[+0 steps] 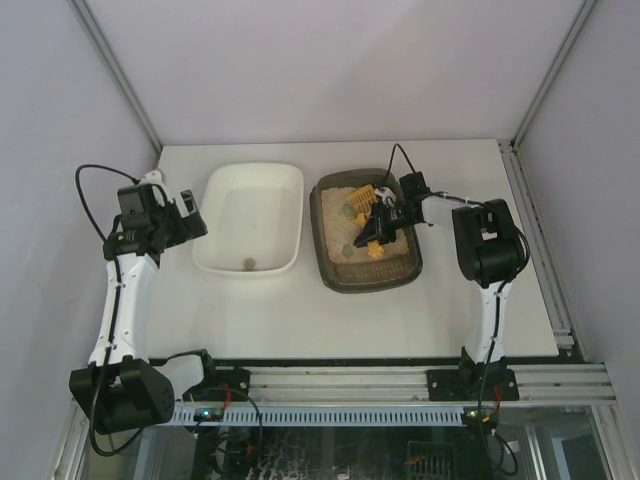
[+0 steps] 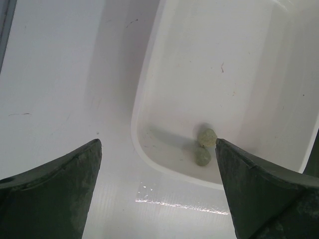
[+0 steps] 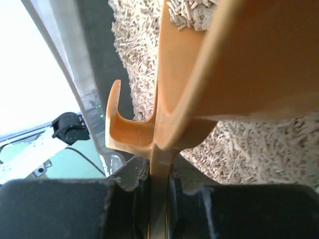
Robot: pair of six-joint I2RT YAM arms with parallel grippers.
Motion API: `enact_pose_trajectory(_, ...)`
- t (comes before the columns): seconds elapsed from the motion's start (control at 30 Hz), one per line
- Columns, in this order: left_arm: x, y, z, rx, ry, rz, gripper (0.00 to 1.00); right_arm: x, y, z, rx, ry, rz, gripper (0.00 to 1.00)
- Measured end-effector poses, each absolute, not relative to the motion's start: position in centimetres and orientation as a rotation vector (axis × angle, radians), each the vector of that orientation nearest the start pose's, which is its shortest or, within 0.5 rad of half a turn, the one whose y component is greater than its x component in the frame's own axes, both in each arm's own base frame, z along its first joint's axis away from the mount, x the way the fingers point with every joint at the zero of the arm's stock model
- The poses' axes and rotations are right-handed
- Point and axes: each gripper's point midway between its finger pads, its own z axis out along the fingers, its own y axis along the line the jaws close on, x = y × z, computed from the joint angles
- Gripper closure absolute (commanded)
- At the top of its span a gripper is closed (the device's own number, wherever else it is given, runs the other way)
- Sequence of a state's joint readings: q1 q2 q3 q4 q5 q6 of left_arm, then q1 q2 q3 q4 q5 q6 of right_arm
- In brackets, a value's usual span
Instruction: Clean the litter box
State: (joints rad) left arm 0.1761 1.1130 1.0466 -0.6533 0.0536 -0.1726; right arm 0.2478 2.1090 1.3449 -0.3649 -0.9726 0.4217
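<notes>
Top external view, stock: litter box (image 1: 370, 288) right of centre, greenish lumps (image 1: 347, 212) left in its litter. Two clumps (image 2: 207, 137) in white tray (image 2: 137, 124). My right gripper (image 3: 158, 189) clamped on orange scoop (image 3: 199, 74); my left gripper (image 2: 158, 144) spread apart, empty. Partway done, I judge.

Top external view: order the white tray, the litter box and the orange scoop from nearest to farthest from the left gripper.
Measured from the left gripper, which is open on the left side:
1. White tray, right beside the gripper, on its right.
2. Litter box, beyond the tray, right of centre.
3. Orange scoop, over the litter inside that box, past its left wall.
</notes>
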Motion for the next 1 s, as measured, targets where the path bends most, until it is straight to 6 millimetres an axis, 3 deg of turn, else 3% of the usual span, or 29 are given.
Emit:
enact_pose_trajectory(0.23, 31.0, 3.5, 19.9, -0.35, 2.263, -0.07, 0.0, 34.0, 25.0, 6.3, -0.018, 2.674, 1.583, 1.0)
enact_pose_trajectory(0.47, 31.1, 2.8, 19.8, -0.315, 2.273, -0.095, 0.0, 34.0, 25.3, 8.4, -0.025, 2.615, 1.62, 1.0)
enact_pose_trajectory(0.63, 31.0, 1.8, 19.4, -0.24, 2.297, -0.145, 0.0, 33.3, 25.3, 9.9, -0.032, 2.499, 1.683, 1.0)
enact_pose_trajectory(0.8, 30.8, 0.8, 19.3, -0.158, 2.305, -0.199, 0.0, 31.3, 24.3, 9.1, 0.106, 2.333, 1.785, 1.0)
enact_pose_trajectory(1.0, 30.4, 0.1, 18.9, -0.096, 2.313, -0.234, 0.0, 32.1, 24.6, 11.6, 0.186, 2.124, 1.933, 1.0)
